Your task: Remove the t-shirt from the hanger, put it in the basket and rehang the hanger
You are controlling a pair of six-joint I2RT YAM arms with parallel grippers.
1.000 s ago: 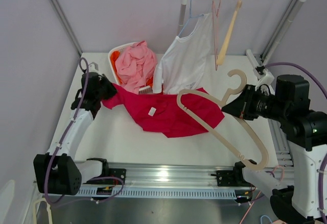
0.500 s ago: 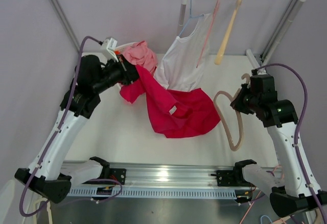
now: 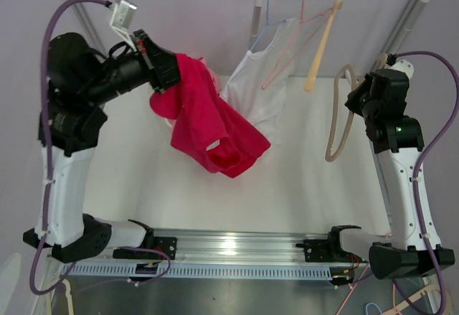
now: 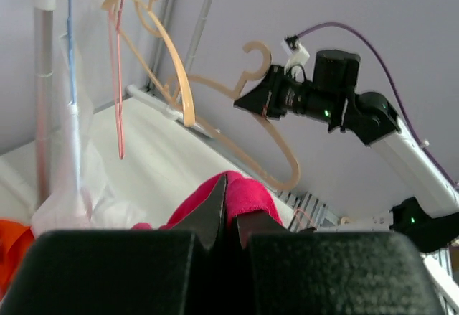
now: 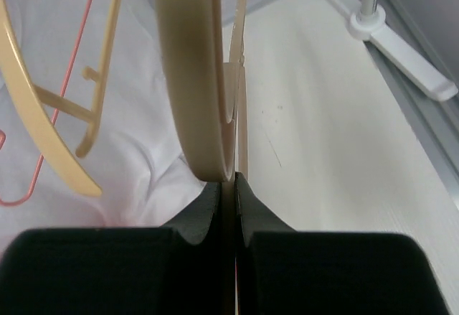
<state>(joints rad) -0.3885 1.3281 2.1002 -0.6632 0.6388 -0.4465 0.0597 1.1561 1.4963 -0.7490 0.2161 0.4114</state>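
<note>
Above the white table point(image 3: 301, 186), the left tool point(image 3: 168, 72) has hoisted its clamped red t-shirt point(image 3: 208, 125) clear of the beige hanger point(image 3: 334, 132), now pinched bare by the right tool point(image 5: 228, 186): removal looks done.

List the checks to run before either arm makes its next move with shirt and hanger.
1. The red t-shirt is off the beige hanger: ok, they hang apart.
2. The left gripper is shut on the t-shirt: ok.
3. The right gripper is shut on the hanger: ok.
4. T-shirt hem lifted off the table: cannot tell.
5. Hanger apart from the white garment on the rack: ok.
</note>
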